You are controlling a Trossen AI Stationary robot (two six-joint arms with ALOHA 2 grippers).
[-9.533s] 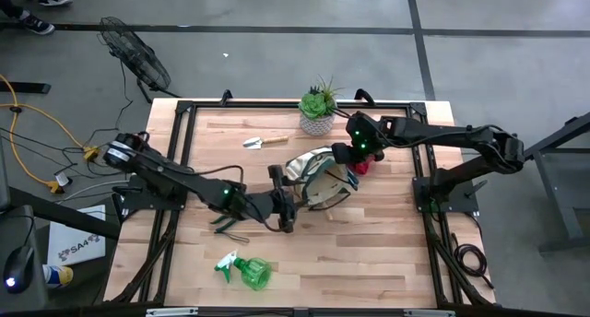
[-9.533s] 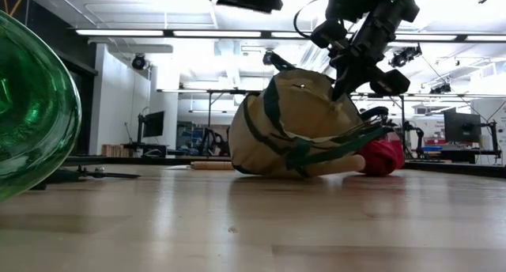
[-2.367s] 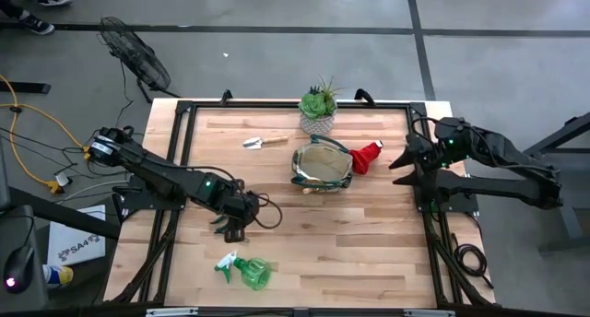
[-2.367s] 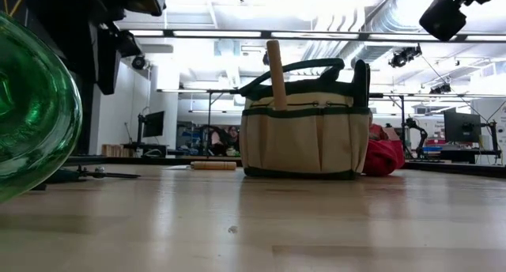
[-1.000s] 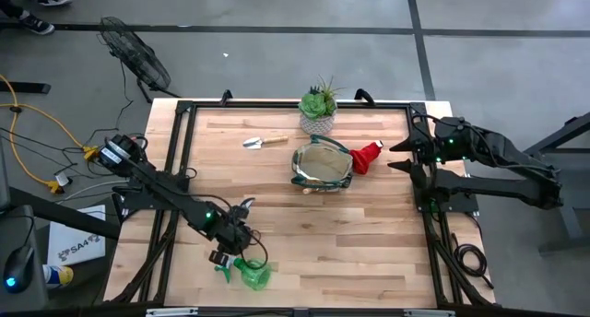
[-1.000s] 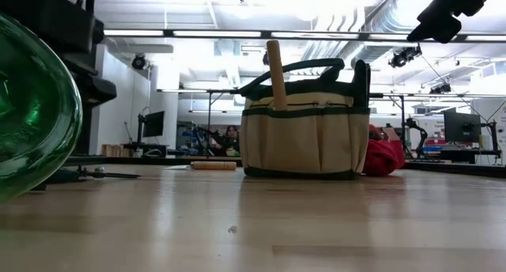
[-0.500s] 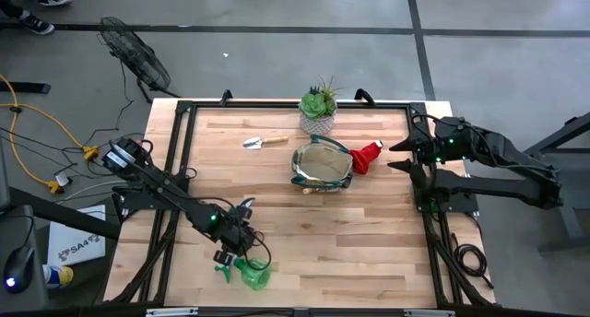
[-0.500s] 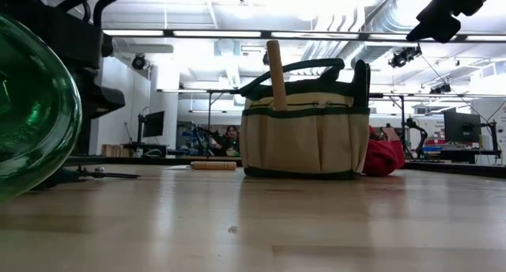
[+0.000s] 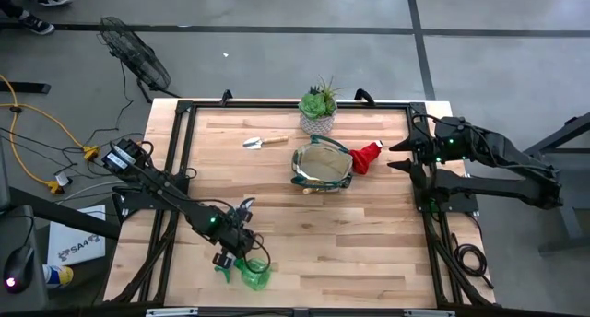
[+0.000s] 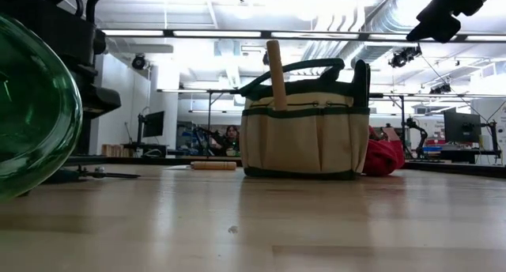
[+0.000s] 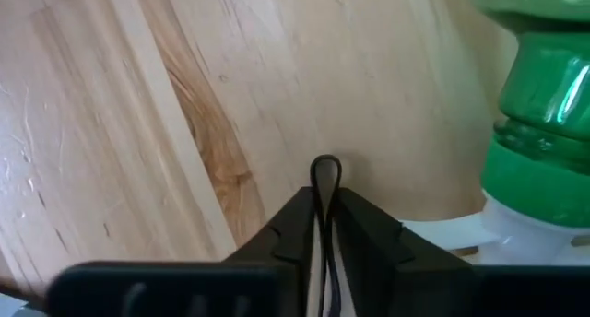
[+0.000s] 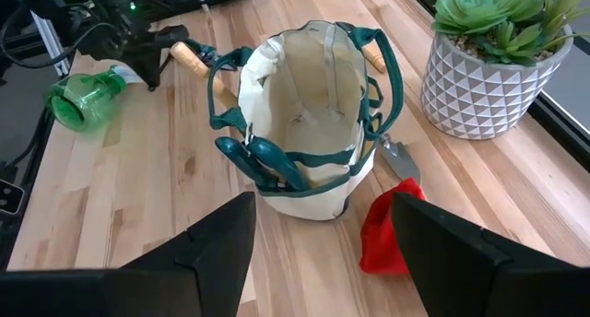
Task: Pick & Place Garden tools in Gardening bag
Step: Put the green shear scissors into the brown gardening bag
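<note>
1. Step in hand: grasping the translucent green plastic spray bottle [image 9: 251, 273], lying at the wooden desk's [image 9: 369, 234] near edge.
2. The left gripper [image 11: 324, 183] sits beside its neck, fingers pressed together, seemingly empty.
3. The right gripper [image 12: 323, 252] waits, fingers spread.
4. Next: reopen, straddle the neck, carry it to the khaki fabric bag [image 9: 322, 165].

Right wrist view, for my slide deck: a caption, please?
Upright khaki fabric gardening bag between a red cone-shaped piece and green spray bottle, seen past open right gripper.
</note>
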